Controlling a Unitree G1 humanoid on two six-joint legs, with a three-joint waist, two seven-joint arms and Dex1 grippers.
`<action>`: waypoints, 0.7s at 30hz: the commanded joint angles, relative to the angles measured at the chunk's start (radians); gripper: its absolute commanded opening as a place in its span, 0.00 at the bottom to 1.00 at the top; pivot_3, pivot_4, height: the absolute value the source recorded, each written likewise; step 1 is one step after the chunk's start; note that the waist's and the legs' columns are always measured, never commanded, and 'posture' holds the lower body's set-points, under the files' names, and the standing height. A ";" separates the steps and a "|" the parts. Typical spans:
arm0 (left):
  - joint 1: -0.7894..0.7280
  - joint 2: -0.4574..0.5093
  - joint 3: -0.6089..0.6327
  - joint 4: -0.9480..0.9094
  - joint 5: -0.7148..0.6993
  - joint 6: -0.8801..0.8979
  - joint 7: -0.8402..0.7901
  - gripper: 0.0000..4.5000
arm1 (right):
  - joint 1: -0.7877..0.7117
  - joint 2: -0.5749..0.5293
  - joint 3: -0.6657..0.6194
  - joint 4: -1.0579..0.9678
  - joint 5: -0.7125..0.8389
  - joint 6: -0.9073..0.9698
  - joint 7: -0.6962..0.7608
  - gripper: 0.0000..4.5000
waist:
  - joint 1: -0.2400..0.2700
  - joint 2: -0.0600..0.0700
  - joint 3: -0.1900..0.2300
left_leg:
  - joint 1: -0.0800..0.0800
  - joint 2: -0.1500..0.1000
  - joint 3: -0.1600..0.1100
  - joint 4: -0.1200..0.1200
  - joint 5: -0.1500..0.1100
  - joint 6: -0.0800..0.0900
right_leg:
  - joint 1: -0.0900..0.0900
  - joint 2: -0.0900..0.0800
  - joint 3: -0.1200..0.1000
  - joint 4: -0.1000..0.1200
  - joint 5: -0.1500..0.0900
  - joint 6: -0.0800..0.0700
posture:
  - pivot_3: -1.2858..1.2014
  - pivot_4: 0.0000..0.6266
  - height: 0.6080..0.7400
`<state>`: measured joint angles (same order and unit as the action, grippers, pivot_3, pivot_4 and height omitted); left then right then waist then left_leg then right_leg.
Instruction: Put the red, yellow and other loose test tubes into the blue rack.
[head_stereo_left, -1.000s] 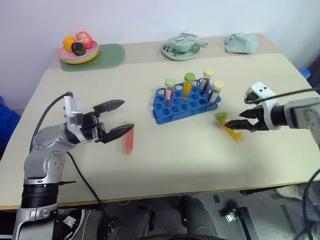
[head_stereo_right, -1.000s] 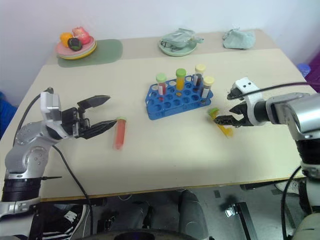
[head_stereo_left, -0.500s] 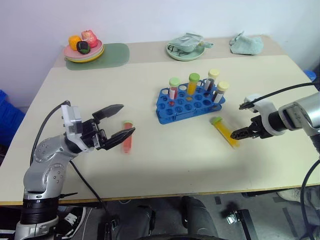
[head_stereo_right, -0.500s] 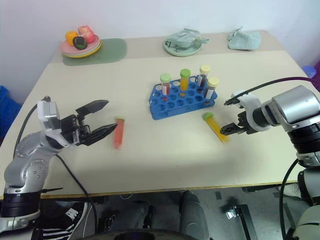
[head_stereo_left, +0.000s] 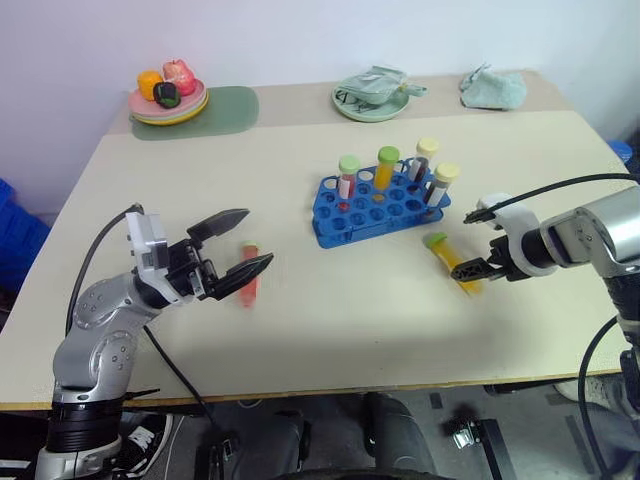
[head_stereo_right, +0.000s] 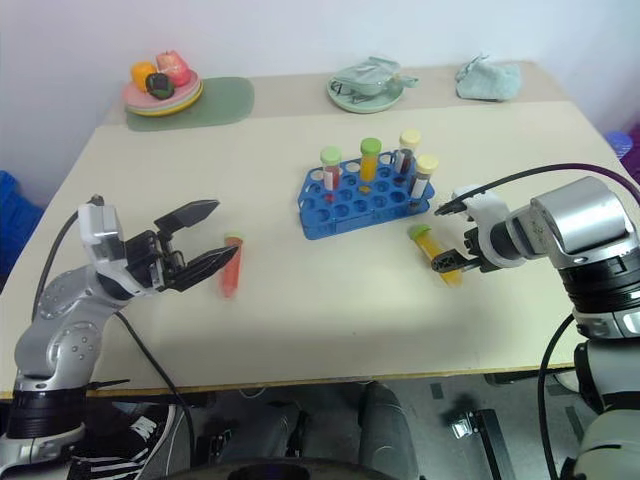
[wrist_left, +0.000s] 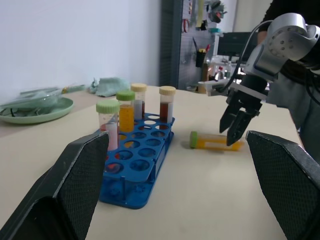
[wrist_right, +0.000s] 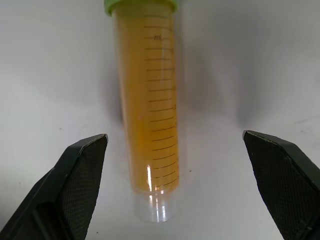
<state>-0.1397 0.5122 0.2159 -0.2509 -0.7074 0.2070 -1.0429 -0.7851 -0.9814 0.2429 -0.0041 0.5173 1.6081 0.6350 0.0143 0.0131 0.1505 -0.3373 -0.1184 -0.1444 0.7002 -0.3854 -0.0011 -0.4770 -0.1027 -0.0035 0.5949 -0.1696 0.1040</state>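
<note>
The blue rack (head_stereo_left: 378, 208) stands mid-table with several capped tubes upright in it. A loose yellow-filled, green-capped tube (head_stereo_left: 449, 259) lies flat on the table just to the right of the rack. My right gripper (head_stereo_left: 472, 271) points down over the tube's bottom end, open, with one finger on each side of the tube (wrist_right: 150, 115) and not touching it. A loose red-filled tube (head_stereo_left: 248, 284) lies left of the rack. My left gripper (head_stereo_left: 256, 238) hovers open beside the red tube, holding nothing, and faces the rack (wrist_left: 135, 170).
At the back of the table, a plate of toy fruit (head_stereo_left: 167, 94) sits on a green mat (head_stereo_left: 218, 108). A pale green dish (head_stereo_left: 374, 96) with crumpled cloth and a folded cloth (head_stereo_left: 493, 88) are there too. Bare table lies in front of both grippers.
My right gripper has sunk and tipped further down over the yellow tube's end. The left gripper has stayed nearly in place, and both loose tubes have shifted a little.
</note>
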 joint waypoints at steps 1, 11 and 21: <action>-0.013 0.006 0.011 -0.030 -0.011 -0.018 -0.003 1.00 | 0.023 -0.018 -0.028 -0.041 0.064 0.006 -0.025 0.98 | 0.000 0.000 0.000 | 0.000 0.000 0.000 0.000 0.000 0.000 | 0.000 0.000 0.000 0.000 0.000 0.000 | 0.52 0.24 1.00; 0.011 0.013 0.017 -0.048 -0.011 -0.016 -0.002 1.00 | 0.013 0.008 -0.025 -0.009 0.099 0.006 -0.110 0.98 | 0.000 -0.001 0.000 | 0.000 0.000 0.000 0.000 0.000 0.000 | 0.001 0.000 0.000 0.000 0.000 0.000 | 0.52 0.24 1.00; 0.021 0.018 0.021 -0.061 -0.012 -0.010 0.007 1.00 | 0.047 0.040 -0.024 -0.037 0.039 -0.028 -0.148 0.58 | -0.001 -0.004 -0.002 | 0.002 0.001 0.001 0.000 0.000 0.000 | 0.001 0.001 0.000 0.000 0.001 -0.001 | 0.52 0.24 1.00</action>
<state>-0.1200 0.5190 0.2176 -0.2801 -0.7077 0.2077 -1.0386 -0.7445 -0.9455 0.2285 -0.0151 0.5683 1.5989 0.4880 0.0135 0.0095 0.1484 -0.3358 -0.1177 -0.1436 0.7003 -0.3854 -0.0011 -0.4756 -0.1022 -0.0034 0.5945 -0.1687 0.1032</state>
